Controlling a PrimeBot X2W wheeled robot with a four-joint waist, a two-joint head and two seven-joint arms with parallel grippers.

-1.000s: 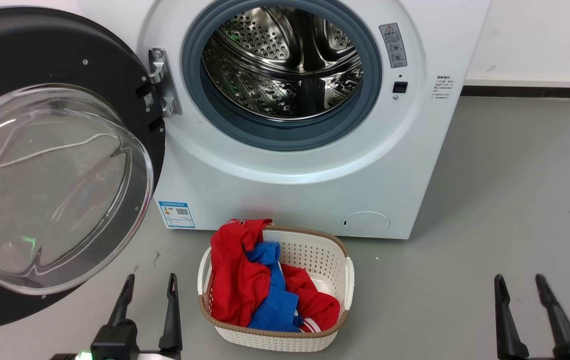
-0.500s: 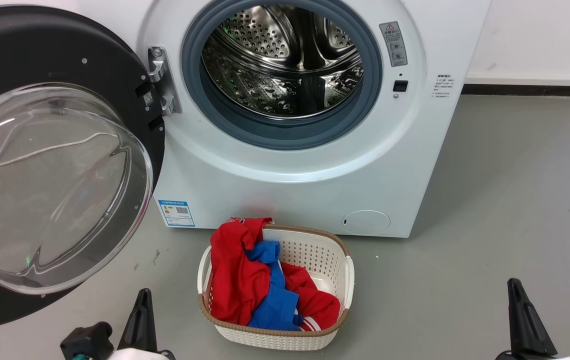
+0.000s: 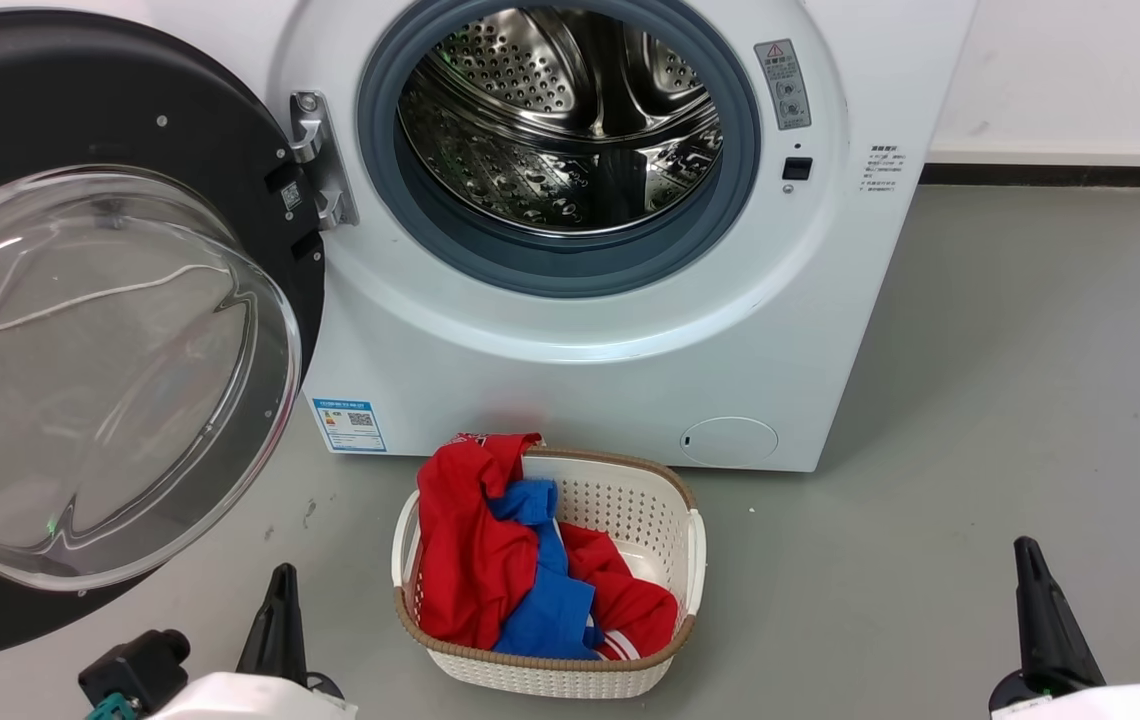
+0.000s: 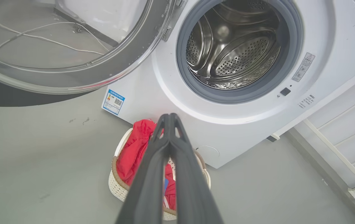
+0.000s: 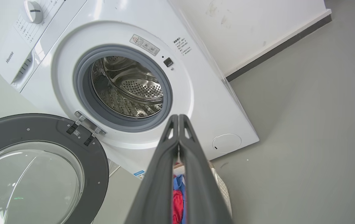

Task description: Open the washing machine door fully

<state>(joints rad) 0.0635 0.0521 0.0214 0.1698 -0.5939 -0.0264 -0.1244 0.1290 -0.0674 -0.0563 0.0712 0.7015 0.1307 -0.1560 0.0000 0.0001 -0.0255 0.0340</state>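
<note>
Plainly wide open on its hinge, the large round glossy black washing machine door with a clear bulging glass bowl (image 3: 100, 340) stands left of the white boxy front-loading washing machine (image 3: 570, 340), leaving the perforated steel drum (image 3: 560, 120) bare. The left hand (image 4: 168, 118) sits low near the door's lower edge, not touching it, its two dark fingers pressed together on nothing. The right hand (image 5: 178, 118), likewise pressed together and empty, is well apart from the door, beyond a white woven plastic basket (image 3: 645, 505) of red and blue clothes (image 3: 490, 570).
</note>
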